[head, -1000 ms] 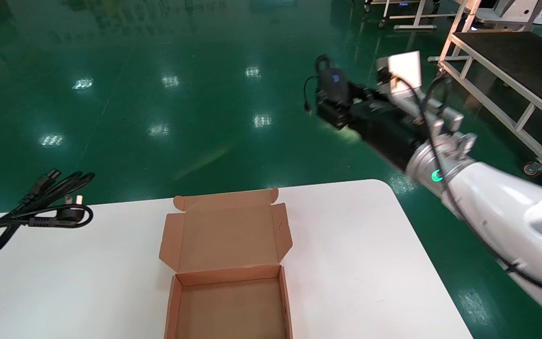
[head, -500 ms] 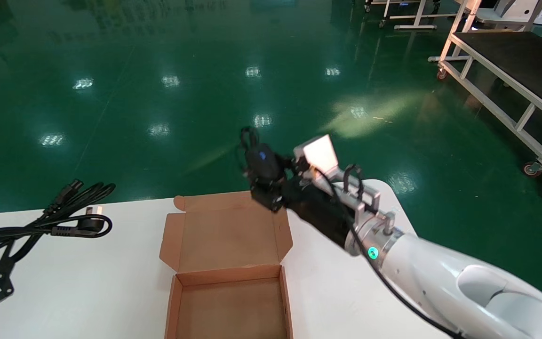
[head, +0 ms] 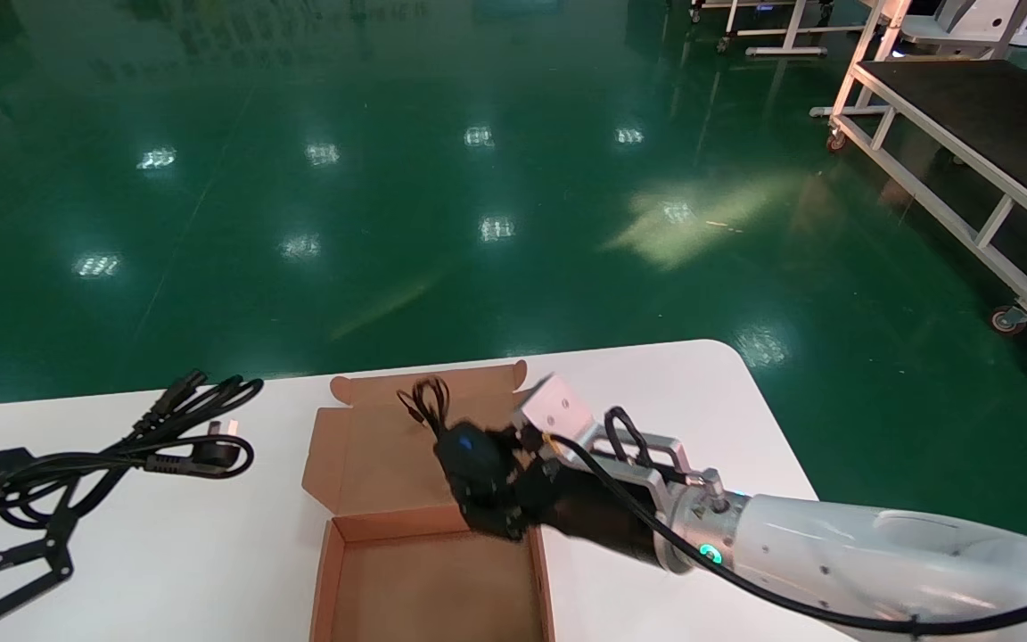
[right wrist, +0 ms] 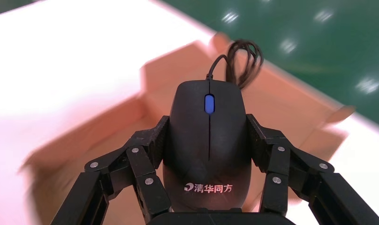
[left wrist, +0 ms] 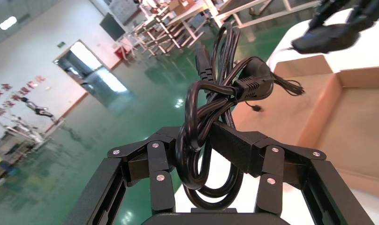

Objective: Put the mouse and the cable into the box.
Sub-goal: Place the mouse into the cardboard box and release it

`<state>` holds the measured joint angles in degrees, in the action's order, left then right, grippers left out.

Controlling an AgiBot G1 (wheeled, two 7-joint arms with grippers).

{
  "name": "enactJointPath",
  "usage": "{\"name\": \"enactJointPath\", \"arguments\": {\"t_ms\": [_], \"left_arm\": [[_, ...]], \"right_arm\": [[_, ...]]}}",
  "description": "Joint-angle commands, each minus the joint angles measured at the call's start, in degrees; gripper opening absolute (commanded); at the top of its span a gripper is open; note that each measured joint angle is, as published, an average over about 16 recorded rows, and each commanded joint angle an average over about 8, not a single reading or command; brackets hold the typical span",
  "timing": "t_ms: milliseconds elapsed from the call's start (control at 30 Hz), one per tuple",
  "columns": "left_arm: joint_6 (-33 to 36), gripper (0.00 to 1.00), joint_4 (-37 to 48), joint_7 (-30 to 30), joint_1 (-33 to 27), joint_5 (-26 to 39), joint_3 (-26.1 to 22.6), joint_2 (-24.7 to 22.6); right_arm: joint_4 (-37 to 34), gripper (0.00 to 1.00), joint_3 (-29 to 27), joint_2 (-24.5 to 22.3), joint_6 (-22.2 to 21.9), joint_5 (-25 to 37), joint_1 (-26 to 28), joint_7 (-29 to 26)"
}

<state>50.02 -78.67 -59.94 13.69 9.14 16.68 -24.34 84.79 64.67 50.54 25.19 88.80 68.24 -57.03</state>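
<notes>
1. The right gripper [head: 473, 477] has swung down from over the floor to the brown corrugated cardboard box [head: 362, 464]. It is clenched round the smooth black plastic mouse [right wrist: 208, 159], poised over the tray's rear wall for lowering.
2. The left gripper [left wrist: 197, 140] clamps the coiled black rubbery power cable [head: 121, 450] at the white table's [head: 701, 419] left edge.

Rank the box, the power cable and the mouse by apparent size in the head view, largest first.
1. The box, largest, though cropped at the frame's edge.
2. The power cable, bundled in the left gripper.
3. The mouse, smallest, even held up nearer the camera by the right gripper.
</notes>
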Motion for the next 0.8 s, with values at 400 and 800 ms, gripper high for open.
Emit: {"name": "enactJointPath", "arguments": {"t_ms": [400,800], "left_arm": [[-0.3,0.0,-0.1,3.2,-3.9,1.8,-7.2,1.4],[0.7,0.0,-0.2,6.6,-9.2,3.9,-14.7,2.5]], "right_arm": [[0.0,0.0,3.5,-6.9,13.5,-26.3,2.7,22.9],[0.0,0.0,5.1,-8.7,17.6,-32.8,3.0,29.4]]}}
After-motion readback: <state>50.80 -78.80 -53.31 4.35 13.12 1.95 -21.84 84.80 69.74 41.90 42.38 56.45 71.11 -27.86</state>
